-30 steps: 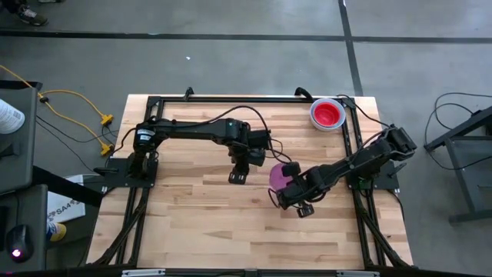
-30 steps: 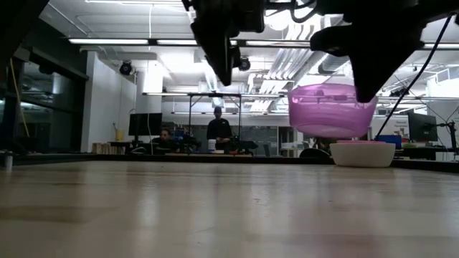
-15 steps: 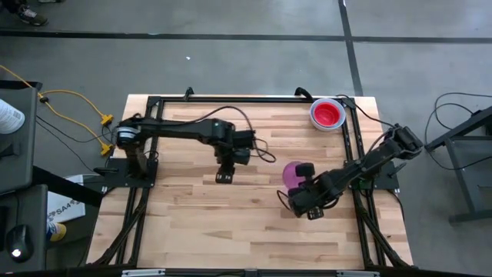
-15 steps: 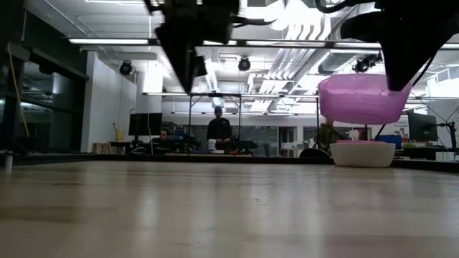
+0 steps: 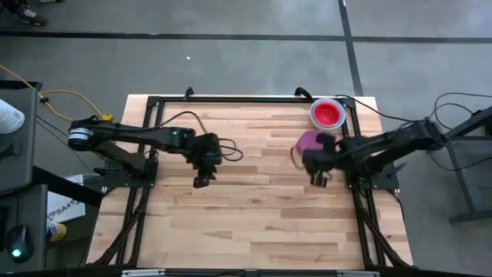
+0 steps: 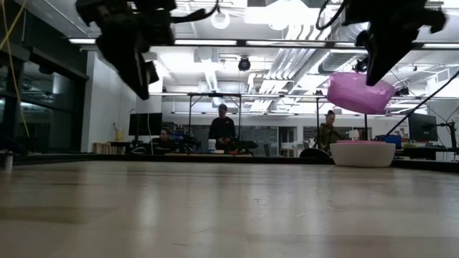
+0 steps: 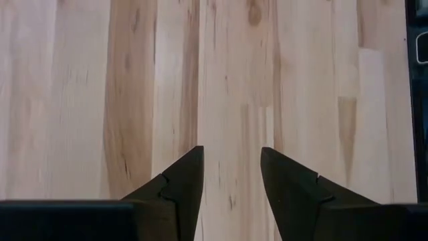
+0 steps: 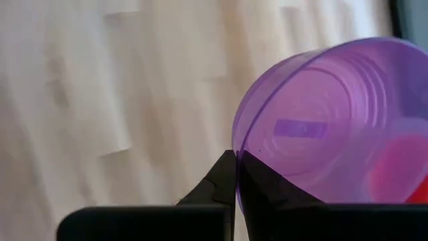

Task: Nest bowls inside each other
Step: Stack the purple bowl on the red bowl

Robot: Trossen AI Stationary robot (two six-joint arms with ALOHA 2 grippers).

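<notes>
The right gripper (image 5: 323, 178) pinched the purple bowl (image 5: 308, 141) by its rim, aloft and tilted at the frame's upper right, near the stacked bowls (image 5: 327, 114). That thin hold could slip. The left gripper (image 5: 201, 181) hung part open, empty.

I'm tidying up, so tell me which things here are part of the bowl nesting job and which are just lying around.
Part of the job:
- purple bowl, held in the air by the right gripper
- stack of bowls, red on top, at the table's far right corner

Just lying about:
- yellow cable on the floor
- left gripper, open, idle
</notes>
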